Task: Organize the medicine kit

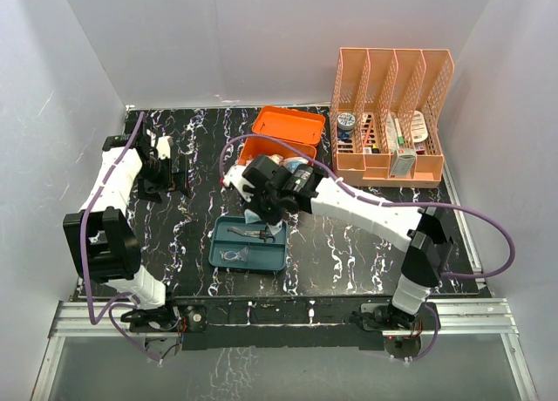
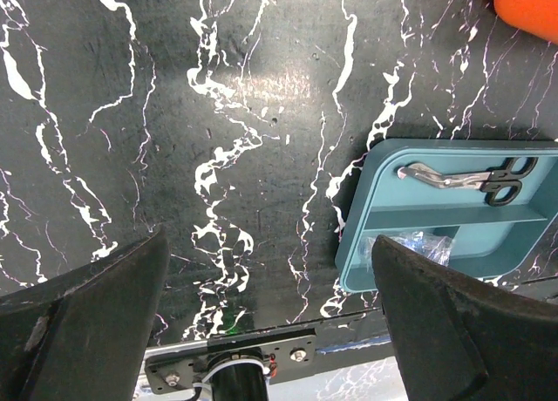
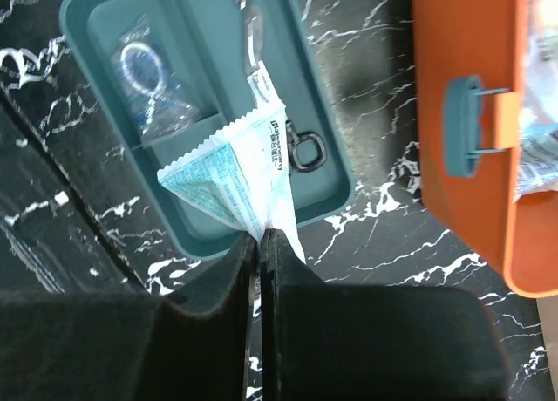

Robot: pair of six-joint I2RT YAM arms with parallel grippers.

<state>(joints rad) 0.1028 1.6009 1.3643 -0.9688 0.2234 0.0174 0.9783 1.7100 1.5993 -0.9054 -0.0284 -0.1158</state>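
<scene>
The orange medicine kit (image 1: pixel 277 138) stands open at the table's back middle; its wall and blue-grey latch (image 3: pixel 460 126) show in the right wrist view. Its teal divided tray (image 1: pixel 228 241) lies out on the table in front, holding scissors (image 2: pixel 475 177) and a clear bag with a ring (image 3: pixel 146 87). My right gripper (image 3: pixel 261 235) is shut on a white and teal printed packet (image 3: pixel 235 179), held well above the tray's right end. My left gripper (image 2: pixel 270 331) is open and empty at the table's left, well away from the tray.
A peach slatted file organizer (image 1: pixel 390 118) with bottles and boxes stands at the back right. White walls close the table on three sides. The kit box holds several items inside (image 1: pixel 292 166).
</scene>
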